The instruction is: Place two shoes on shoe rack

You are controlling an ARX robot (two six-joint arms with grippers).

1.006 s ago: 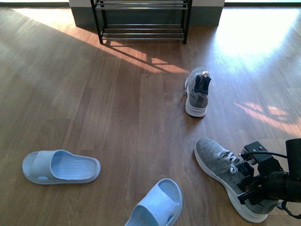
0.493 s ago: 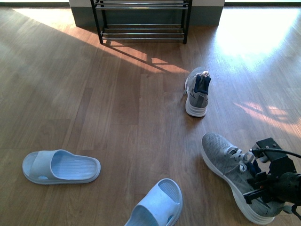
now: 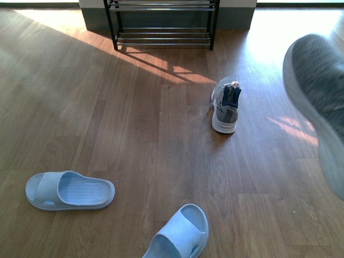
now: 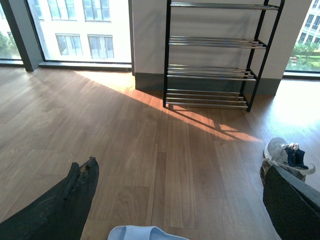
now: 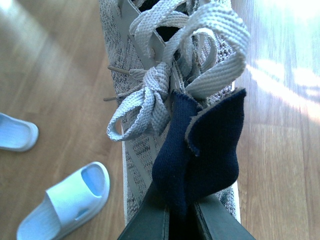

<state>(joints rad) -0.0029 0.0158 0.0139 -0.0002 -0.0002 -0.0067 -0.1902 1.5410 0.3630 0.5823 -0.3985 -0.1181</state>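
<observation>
**Right gripper** (image 5: 180, 215): the fingers (image 5: 150, 223) are clamped together on the navy lining (image 5: 205, 145) of the held shoe (image 5: 137, 150). Whether that fabric is the tongue or the collar, the wrist view does not settle. The held shoe hangs clear of the floor (image 3: 134, 134), close to the front camera at the right edge and blurred there.

**Left gripper** (image 4: 177, 166): the fingers (image 4: 75, 200) are apart with nothing between them, held level, high above the floor.

**Second shoe** (image 3: 225, 107): it stands on the floor, heel toward the robot, well apart from the shoe rack (image 3: 163, 24) beyond it. Two pale blue slippers (image 3: 70, 190) lie nearer the robot and are not part of the job.

**Step in hand, as judged:** carrying the held shoe to the rack.

**Recommendations:**
- The grip is on soft fabric only, so the shoe may swing or slip. Travel smoothly and avoid sharp wrist turns.
- Pass clear of the second shoe.
- Lay the sole flat across a shelf's bars, toward one side, leaving room for its partner.
- Part the fingers only once the bars carry the weight.
</observation>
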